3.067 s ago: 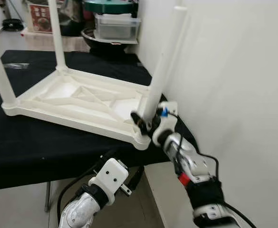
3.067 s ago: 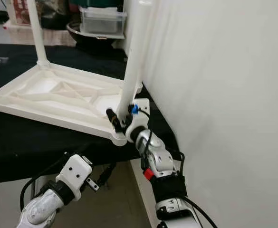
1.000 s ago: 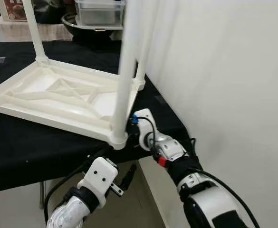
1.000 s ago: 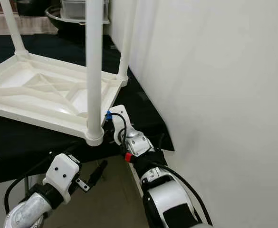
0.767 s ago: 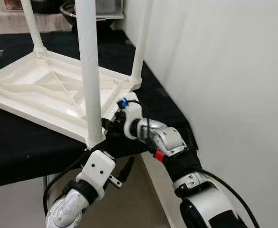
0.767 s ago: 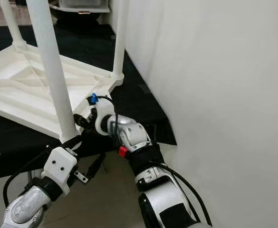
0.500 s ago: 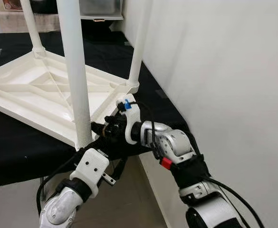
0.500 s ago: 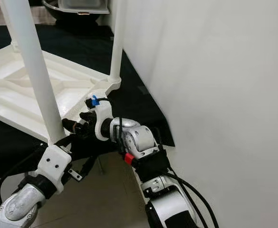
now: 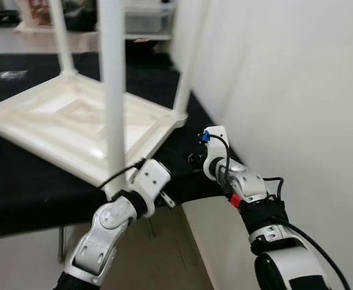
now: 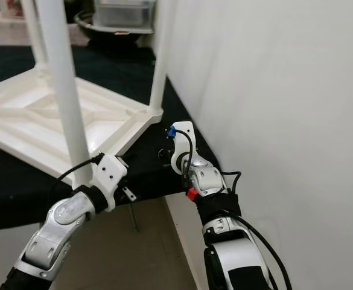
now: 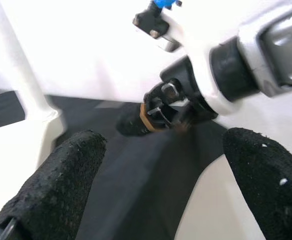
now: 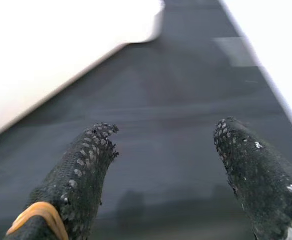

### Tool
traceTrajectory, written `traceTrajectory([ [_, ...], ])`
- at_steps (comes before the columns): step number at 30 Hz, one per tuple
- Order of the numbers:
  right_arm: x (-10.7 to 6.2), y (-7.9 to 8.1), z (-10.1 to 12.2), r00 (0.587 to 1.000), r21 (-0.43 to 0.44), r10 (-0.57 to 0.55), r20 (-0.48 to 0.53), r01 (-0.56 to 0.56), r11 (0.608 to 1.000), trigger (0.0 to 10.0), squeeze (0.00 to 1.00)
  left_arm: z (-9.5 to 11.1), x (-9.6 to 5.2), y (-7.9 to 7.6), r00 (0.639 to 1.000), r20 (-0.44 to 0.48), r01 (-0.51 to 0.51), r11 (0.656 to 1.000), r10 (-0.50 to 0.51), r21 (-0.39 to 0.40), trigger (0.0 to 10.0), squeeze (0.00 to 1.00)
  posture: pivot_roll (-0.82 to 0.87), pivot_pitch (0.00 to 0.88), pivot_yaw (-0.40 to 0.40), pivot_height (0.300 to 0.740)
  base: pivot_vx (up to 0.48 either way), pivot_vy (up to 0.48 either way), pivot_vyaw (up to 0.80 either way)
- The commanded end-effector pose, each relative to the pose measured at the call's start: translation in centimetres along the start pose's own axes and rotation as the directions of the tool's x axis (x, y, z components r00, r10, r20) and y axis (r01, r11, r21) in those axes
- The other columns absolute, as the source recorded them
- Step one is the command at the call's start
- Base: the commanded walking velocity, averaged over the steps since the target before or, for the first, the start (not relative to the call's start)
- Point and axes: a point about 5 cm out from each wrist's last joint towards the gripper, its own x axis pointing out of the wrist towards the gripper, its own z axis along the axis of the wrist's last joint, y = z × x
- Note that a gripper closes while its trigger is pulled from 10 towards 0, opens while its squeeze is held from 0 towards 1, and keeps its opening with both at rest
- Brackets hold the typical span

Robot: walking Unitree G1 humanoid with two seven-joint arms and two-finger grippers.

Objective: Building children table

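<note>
Both arms have shifted: the right pincer (image 12: 160, 165) has backed off the near leg (image 9: 112, 90) and now hovers over the black counter (image 9: 19, 181) by the wall (image 9: 297, 90), fingers spread, holding nothing. Upside down on that counter lies the white children's table (image 9: 73, 121), its legs pointing straight up. By the near corner, the left pincer (image 11: 155, 185) is spread wide too, empty, aimed toward the right one. A clear bin (image 9: 143, 21) sits beyond.
</note>
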Motion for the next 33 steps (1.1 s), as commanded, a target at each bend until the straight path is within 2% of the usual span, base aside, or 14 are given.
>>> traceTrajectory([
  [1,-0.2,-0.4,-0.6,1.000,0.019,-0.019,-0.016,0.019,1.000,10.0,0.00,-0.5,1.0,0.8,0.998,-0.023,-0.052,0.998,0.053,0.019,10.0,0.00,0.08,0.000,-0.092,0.740,0.000,0.000,0.00],
  [2,-0.4,-1.3,-1.2,0.998,0.018,-0.054,-0.035,0.055,0.998,10.0,0.00,0.3,2.9,2.2,0.990,-0.009,-0.139,0.988,0.140,0.066,10.0,0.00,0.08,0.000,-0.089,0.740,0.000,0.000,0.00],
  [5,-0.4,-1.7,-1.5,0.997,0.012,-0.071,-0.039,0.071,0.997,10.0,0.00,0.7,3.4,3.0,0.978,-0.001,-0.209,0.973,0.210,0.096,10.0,0.00,0.08,0.000,-0.084,0.740,0.000,0.000,0.00],
  [8,-0.2,-2.2,-1.7,0.995,0.004,-0.095,-0.044,0.095,0.995,10.0,0.00,1.0,3.4,3.9,0.948,-0.005,-0.313,0.931,0.319,0.186,10.0,0.00,0.08,0.000,-0.084,0.740,0.000,0.000,0.00],
  [11,0.2,-2.7,-1.7,0.991,-0.006,-0.125,-0.043,0.125,0.992,10.0,0.00,0.3,1.1,5.1,0.896,-0.006,-0.427,0.865,0.444,0.262,10.0,0.00,0.10,0.000,-0.091,0.740,0.000,0.000,0.00],
  [13,0.2,-2.7,-1.7,0.991,-0.006,-0.125,-0.043,0.125,0.992,10.0,0.00,0.3,1.1,5.1,0.896,-0.006,-0.427,0.865,0.444,0.262,10.0,0.00,0.10,0.000,-0.091,0.740,0.000,0.000,0.00],
  [15,0.3,-2.8,-1.6,0.990,-0.007,-0.136,-0.039,0.136,0.991,10.0,0.00,-0.1,0.0,5.6,0.869,-0.014,-0.473,0.841,0.494,0.263,10.0,0.00,0.10,0.000,-0.096,0.740,0.000,0.000,0.00],
  [17,0.4,-2.9,-1.3,0.988,-0.003,-0.150,-0.030,0.150,0.989,10.0,0.00,-1.2,-3.2,6.3,0.823,-0.032,-0.537,0.796,0.566,0.280,10.0,0.00,0.12,0.000,-0.106,0.740,0.000,0.000,0.00],
  [19,0.4,-2.9,-1.3,0.988,-0.003,-0.150,-0.030,0.150,0.989,10.0,0.00,-1.2,-3.2,6.3,0.823,-0.032,-0.537,0.796,0.566,0.280,10.0,0.00,0.12,0.000,-0.106,0.740,0.000,0.000,0.00],
  [22,0.5,-2.6,-0.9,0.989,-0.011,-0.147,-0.024,0.147,0.989,10.0,0.00,-3.5,-9.9,8.4,0.750,-0.122,-0.585,0.737,0.651,0.338,10.0,0.00,0.13,0.000,-0.121,0.740,0.000,0.000,0.00],
  [23,0.6,-2.5,-0.9,0.989,-0.014,-0.143,-0.023,0.143,0.990,10.0,0.00,-3.9,-11.2,8.8,0.737,-0.140,-0.591,0.731,0.661,0.340,10.0,0.00,0.13,0.000,-0.121,0.740,0.000,0.000,0.00],
  [26,0.6,-2.3,-1.0,0.990,-0.017,-0.137,-0.026,0.137,0.990,10.0,0.00,-4.2,-12.3,9.2,0.747,-0.153,-0.570,0.741,0.647,0.355,10.0,0.00,0.13,0.000,-0.123,0.740,0.000,0.000,0.00],
  [29,0.8,-1.9,-1.2,0.992,-0.020,-0.125,-0.027,0.125,0.992,10.0,0.00,-4.8,-15.6,10.1,0.810,-0.200,-0.450,0.804,0.551,0.389,10.0,0.00,0.13,0.000,-0.126,0.740,0.000,0.000,0.00],
  [33,0.8,-1.7,-1.1,0.993,-0.014,-0.118,-0.020,0.118,0.993,10.0,0.00,-4.9,-16.9,10.7,0.816,-0.230,-0.413,0.814,0.530,0.409,10.0,0.00,0.13,0.000,-0.127,0.740,0.000,0.000,0.00],
])
